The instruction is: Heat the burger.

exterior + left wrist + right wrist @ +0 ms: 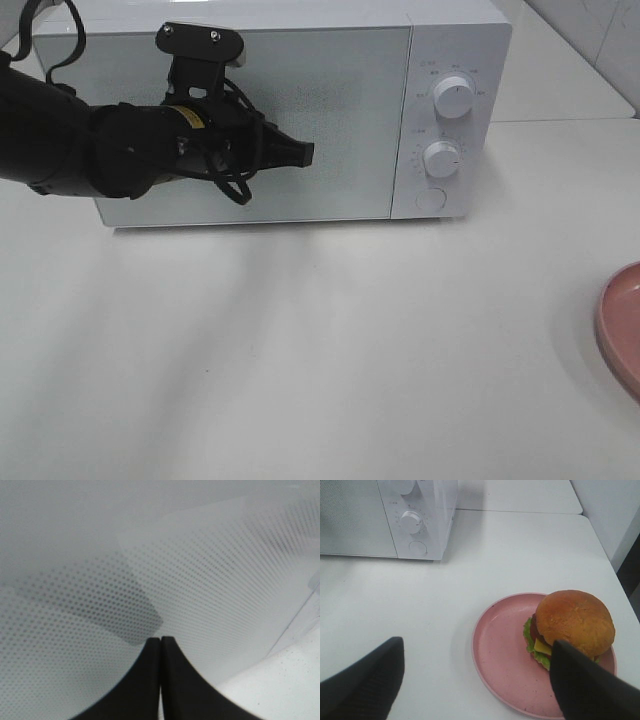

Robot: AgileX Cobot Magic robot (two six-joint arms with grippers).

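The burger [572, 622], with a golden-brown bun, green lettuce and yellow cheese, sits on a round pink plate [502, 660] in the right wrist view. My right gripper [477, 680] is open above the table, one finger just in front of the burger. In the high view only the plate's edge [622, 325] shows at the far right; the burger is out of view there. My left gripper [305, 153] is shut and empty, its tips [161, 642] in front of the closed door of the white microwave [340, 110].
The microwave has two round knobs [455, 98] [441, 158] and a round button [431, 198] on its right panel. It stands at the back of a white table [320, 350]. The table's right edge lies close to the plate [615, 565].
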